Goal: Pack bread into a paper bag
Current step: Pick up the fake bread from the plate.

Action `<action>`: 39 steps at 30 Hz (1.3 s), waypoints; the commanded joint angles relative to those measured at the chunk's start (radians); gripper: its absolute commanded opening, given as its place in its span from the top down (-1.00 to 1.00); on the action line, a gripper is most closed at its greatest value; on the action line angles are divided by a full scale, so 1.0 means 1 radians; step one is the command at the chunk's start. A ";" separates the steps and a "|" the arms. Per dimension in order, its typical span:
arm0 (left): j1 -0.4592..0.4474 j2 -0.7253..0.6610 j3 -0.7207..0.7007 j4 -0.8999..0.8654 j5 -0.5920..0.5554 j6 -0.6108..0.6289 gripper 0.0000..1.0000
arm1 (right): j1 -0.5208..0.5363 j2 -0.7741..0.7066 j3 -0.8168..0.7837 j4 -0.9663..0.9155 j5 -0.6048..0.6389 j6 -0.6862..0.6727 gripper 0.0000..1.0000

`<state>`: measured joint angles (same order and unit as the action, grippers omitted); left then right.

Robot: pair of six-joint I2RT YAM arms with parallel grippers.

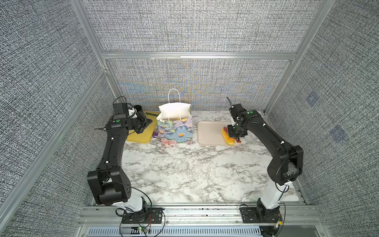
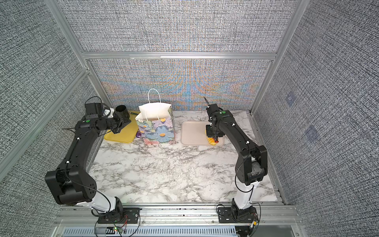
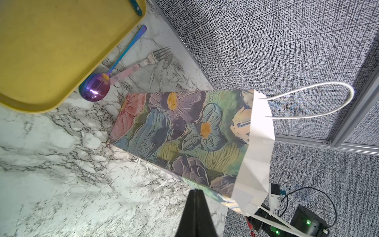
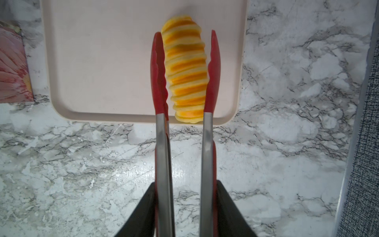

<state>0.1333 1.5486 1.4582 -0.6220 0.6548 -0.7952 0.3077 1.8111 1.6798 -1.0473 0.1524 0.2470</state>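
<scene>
One piece of bread (image 4: 185, 69), a long golden roll with a ridged striped top, lies on the beige tray (image 4: 102, 61) by its near right corner. My right gripper (image 4: 185, 182) is shut on red-tipped metal tongs (image 4: 162, 143). Their two tips stand apart on either side of the roll, close against it. In both top views the roll (image 1: 227, 137) (image 2: 211, 141) shows just beside the right gripper (image 1: 236, 134). The paper bag (image 1: 175, 129) (image 3: 184, 133) stands upright and open-mouthed at the back centre. My left gripper (image 3: 196, 190) is shut and empty beside the bag's left side.
A yellow tray (image 3: 51, 51) lies left of the bag under the left gripper. A purple spoon (image 3: 95, 89) and a fork (image 3: 143, 61) lie between that tray and the bag. A black cup (image 2: 122, 111) stands on the back part of the yellow tray. Fabric walls close in the back and sides.
</scene>
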 commanded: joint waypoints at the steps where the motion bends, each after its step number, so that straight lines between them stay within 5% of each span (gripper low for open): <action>1: 0.000 -0.004 0.008 0.009 0.003 -0.001 0.96 | -0.002 -0.028 -0.048 0.018 0.024 -0.006 0.13; 28: 0.000 -0.003 0.025 -0.005 0.001 0.004 0.96 | -0.007 0.033 -0.121 0.082 -0.014 -0.054 -0.02; 39: 0.000 -0.005 0.018 -0.006 0.001 0.008 0.96 | -0.008 0.028 -0.128 0.087 -0.027 -0.050 0.29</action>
<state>0.1333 1.5482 1.4750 -0.6235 0.6548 -0.7963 0.2993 1.8523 1.5356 -0.9661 0.1310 0.1959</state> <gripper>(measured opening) 0.049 0.367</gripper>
